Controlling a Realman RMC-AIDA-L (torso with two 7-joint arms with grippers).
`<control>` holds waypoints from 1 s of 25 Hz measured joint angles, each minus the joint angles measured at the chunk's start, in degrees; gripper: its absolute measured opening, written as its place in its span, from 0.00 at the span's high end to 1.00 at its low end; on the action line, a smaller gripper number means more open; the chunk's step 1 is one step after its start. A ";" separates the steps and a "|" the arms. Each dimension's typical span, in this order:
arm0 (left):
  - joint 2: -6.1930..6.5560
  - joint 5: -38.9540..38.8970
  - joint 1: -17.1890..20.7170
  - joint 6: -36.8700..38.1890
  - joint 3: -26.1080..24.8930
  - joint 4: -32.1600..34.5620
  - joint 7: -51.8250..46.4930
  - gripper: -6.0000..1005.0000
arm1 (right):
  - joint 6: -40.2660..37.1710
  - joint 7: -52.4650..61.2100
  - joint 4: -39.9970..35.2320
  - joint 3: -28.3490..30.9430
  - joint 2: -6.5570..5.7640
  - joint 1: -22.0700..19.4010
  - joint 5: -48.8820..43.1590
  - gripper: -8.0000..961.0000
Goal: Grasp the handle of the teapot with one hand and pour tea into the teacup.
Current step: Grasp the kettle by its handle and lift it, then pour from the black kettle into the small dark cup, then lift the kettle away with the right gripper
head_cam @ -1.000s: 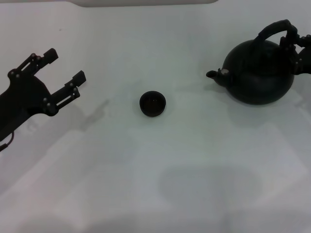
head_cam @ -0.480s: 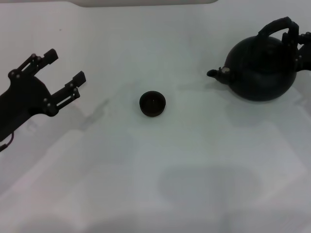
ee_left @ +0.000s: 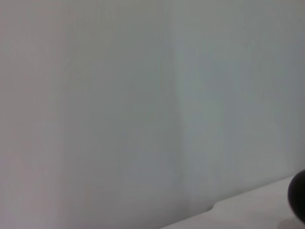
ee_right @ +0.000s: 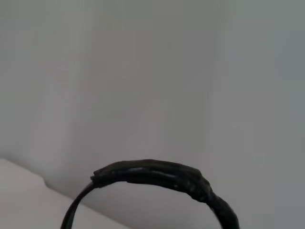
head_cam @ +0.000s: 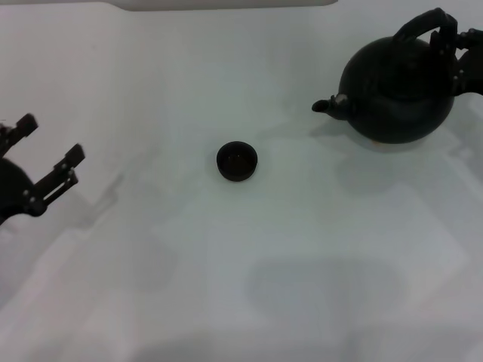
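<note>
Teapot (head_cam: 398, 94) — large, round, matte black; upper right of the head frame, spout (head_cam: 326, 105) aimed toward frame centre. A detached shadow on the desk (head_cam: 302, 249) beneath it suggests the pot is raised clear of the surface.

Handle (head_cam: 423, 26) — thick arched bail over the pot's top; the right wrist view shows its ribbed arc (ee_right: 157, 176) close to the camera.

Right tool (head_cam: 453, 53) — at the right edge of the frame, clenched on the handle's far end.

Teacup (head_cam: 237, 161) — tiny dark cup, centre-left of the frame, upright on the desk, well apart from the spout.

Left tool (head_cam: 47, 162) — far left edge, fingers spread and empty, idle.

Step in hand, as judged: carrying the pot across to the cup. Handling notes — keep the pot level in transit so nothing spills early; bring the spout directly over the cup's mouth before any tilt; tilt slowly, since the target is small against the pot. A grip at the end of the bail rather than its crown may let the pot swing; steady travel advised.
</note>
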 joint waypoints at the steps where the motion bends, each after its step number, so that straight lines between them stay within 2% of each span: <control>1: -0.02 -0.28 0.33 0.12 -0.24 -0.41 0.46 0.20 | -0.75 -0.02 -0.18 -0.02 0.00 -0.06 0.00 0.88; 7: -0.08 -2.31 0.84 0.90 -0.31 -3.72 2.93 0.20 | -2.46 -0.35 -2.74 -2.61 0.01 -1.00 -0.27 0.88; 18: -0.14 -2.53 0.25 2.14 0.20 -4.44 3.68 0.20 | -1.46 -0.35 -5.83 -6.94 0.28 -1.27 0.41 0.88; 25: -0.14 -2.87 0.11 2.29 0.21 -4.44 3.71 0.20 | 2.32 -0.41 -9.38 -14.72 0.51 -1.22 3.63 0.88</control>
